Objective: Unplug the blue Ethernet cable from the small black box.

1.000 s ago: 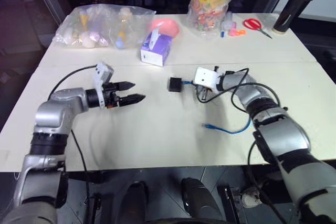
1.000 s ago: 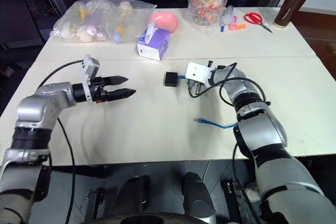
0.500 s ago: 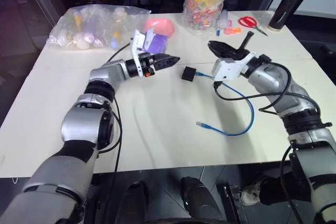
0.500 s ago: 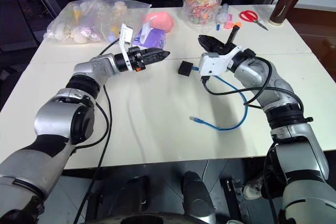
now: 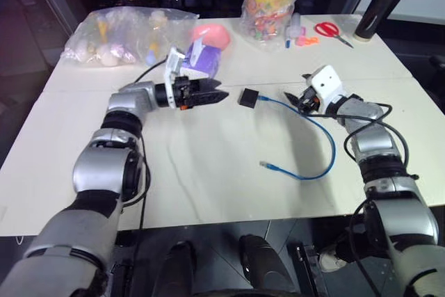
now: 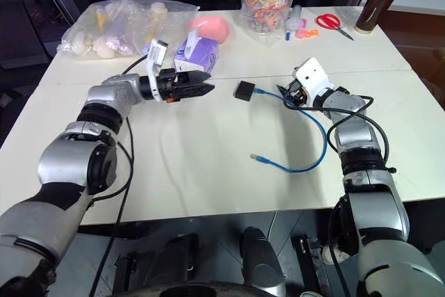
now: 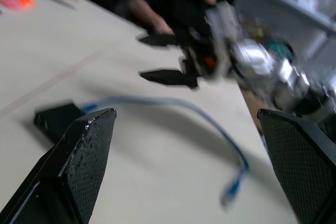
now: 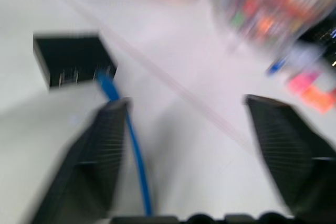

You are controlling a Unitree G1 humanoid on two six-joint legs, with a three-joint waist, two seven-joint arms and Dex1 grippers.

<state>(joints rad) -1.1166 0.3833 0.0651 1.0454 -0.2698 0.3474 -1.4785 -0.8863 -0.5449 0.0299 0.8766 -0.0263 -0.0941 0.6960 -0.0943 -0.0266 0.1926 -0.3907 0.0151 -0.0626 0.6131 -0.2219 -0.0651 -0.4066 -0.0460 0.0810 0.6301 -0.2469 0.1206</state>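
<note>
1. The right gripper (image 6: pixel 290 95), clamped near the thin bright blue Ethernet cable (image 6: pixel 316 145) a second ago, now stands with fingers spread, holding nothing, just beside the cord.
2. The left gripper (image 6: pixel 205 88), fingers apart and empty, has swung in beside the small matte-black square box (image 6: pixel 244 90).
3. The cable's clear plug appears still seated in the box; judged: unplugging remains undone.
4. The cord curves loosely across the white table (image 6: pixel 208 165), its free end lying apart.

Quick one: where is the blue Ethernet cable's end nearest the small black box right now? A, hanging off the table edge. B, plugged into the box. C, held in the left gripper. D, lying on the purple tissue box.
B: the blue Ethernet cable runs straight into the side of the small black box, as the right wrist view also shows.
</note>
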